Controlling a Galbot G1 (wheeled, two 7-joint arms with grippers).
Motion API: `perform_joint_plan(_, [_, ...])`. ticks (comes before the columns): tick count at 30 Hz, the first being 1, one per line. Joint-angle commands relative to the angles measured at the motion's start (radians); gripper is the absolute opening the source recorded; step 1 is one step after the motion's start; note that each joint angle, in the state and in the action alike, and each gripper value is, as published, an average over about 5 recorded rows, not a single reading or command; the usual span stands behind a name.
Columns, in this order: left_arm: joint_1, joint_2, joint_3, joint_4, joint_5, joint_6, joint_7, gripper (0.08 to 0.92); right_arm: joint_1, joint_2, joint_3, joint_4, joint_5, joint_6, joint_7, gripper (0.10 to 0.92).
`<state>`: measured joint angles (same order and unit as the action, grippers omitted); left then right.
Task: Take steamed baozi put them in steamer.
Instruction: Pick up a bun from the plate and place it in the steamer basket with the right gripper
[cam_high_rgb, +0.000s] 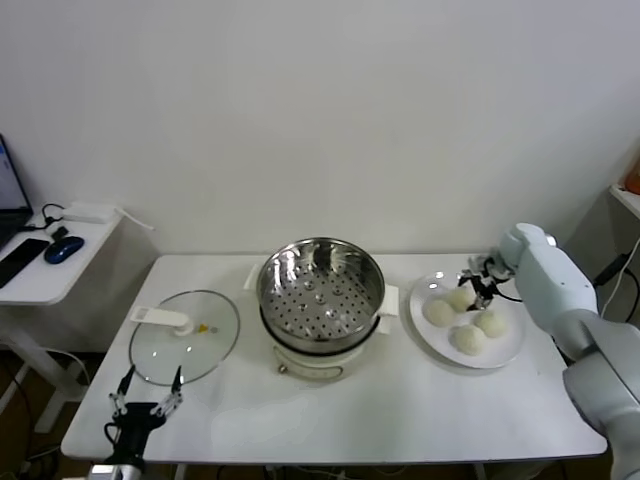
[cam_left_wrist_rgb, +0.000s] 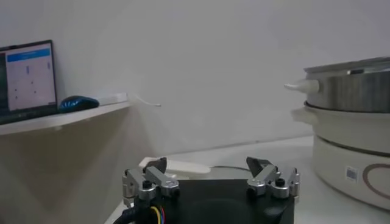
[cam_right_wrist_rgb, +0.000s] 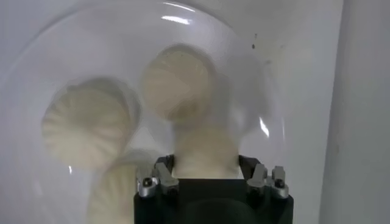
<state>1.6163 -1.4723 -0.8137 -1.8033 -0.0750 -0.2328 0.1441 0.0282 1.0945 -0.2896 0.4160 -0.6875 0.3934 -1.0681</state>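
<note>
Four cream-white baozi lie on a white plate (cam_high_rgb: 507, 352) at the right. My right gripper (cam_high_rgb: 480, 284) is down at the plate's far side, shut on one baozi (cam_high_rgb: 461, 297), which still rests on the plate. In the right wrist view this baozi (cam_right_wrist_rgb: 205, 149) fills the gap between the fingers of my right gripper (cam_right_wrist_rgb: 205, 162); the others, such as one baozi (cam_right_wrist_rgb: 178, 83), lie beyond it. The steel steamer (cam_high_rgb: 320, 288) stands empty on its white pot base at the table's middle. My left gripper (cam_high_rgb: 147, 392) is open and empty near the front left.
The glass lid (cam_high_rgb: 185, 337) with a white handle lies flat left of the steamer, just beyond my left gripper (cam_left_wrist_rgb: 208, 165). The steamer (cam_left_wrist_rgb: 350, 85) rises to that gripper's side. A side desk (cam_high_rgb: 40, 270) with a mouse and laptop stands at the far left.
</note>
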Motion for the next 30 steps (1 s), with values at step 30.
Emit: perform_joint_plan(30, [-0.002, -0.023, 0.027, -0.038, 0.046, 0.021, 0.001, 0.823, 0.572, -0.146, -0.759, 0.971, 0.442, 0.105, -0.049, 0.704])
